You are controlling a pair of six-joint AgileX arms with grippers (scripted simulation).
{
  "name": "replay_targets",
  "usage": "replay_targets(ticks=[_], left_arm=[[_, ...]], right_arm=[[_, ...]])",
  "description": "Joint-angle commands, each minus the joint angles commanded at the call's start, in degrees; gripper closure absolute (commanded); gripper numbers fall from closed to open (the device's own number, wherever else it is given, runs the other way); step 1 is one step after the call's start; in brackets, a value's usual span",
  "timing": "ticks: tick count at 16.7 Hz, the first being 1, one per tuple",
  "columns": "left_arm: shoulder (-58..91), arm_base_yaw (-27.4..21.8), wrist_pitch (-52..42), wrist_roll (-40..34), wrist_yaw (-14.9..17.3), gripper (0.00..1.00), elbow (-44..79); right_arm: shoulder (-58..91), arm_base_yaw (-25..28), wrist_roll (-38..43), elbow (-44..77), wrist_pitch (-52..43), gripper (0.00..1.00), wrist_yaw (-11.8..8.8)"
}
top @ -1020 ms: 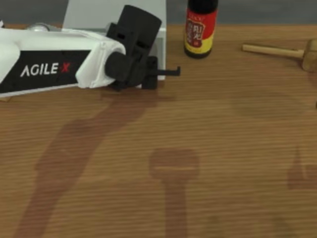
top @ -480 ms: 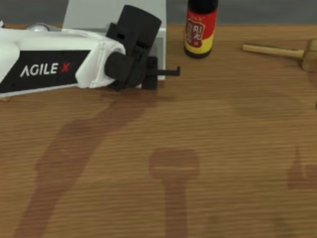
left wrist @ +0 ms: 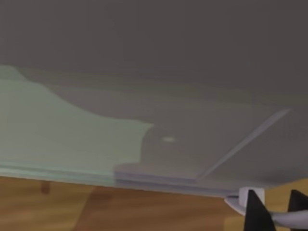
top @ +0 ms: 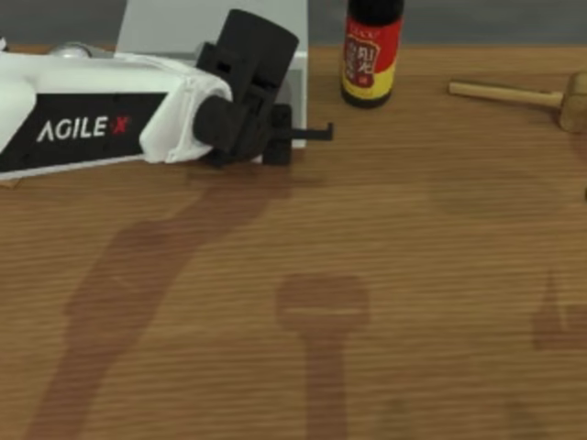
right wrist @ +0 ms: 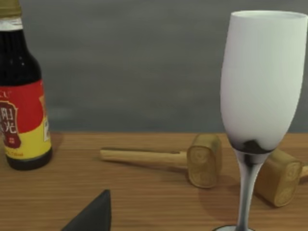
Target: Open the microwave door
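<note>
The microwave (top: 213,22) stands at the table's far edge, left of centre, largely covered by my left arm. The left gripper (top: 286,130) sits at the microwave's front right corner. In the left wrist view the microwave door (left wrist: 144,120) fills the picture as a grey translucent panel. Its white handle (left wrist: 251,193) lies just behind two dark fingertips (left wrist: 255,214), which stand close together with a pale strip between them (left wrist: 276,215). My right arm is out of the top view. Its wrist view shows only one dark fingertip (right wrist: 96,214) above the table, with nothing beside it.
A dark sauce bottle (top: 371,55) with a red and yellow label stands right of the microwave. A wooden mallet (top: 514,94) lies at the far right. Close to the right gripper stands a tall white wine glass (right wrist: 262,82), with a second wooden mallet head (right wrist: 281,178) behind it.
</note>
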Motion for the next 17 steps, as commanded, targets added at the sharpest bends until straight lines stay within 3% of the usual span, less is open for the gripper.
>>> replay_targets(ticks=[8, 17], left_arm=[[-2.0, 0.5, 1.8, 2.7, 2.1, 1.00, -2.9], [-2.1, 0.6, 1.8, 2.9, 2.2, 1.00, -3.1]], right_arm=[[0.0, 0.0, 0.0, 0.0, 0.0, 0.00, 0.0], [0.0, 0.0, 0.0, 0.0, 0.0, 0.00, 0.0]])
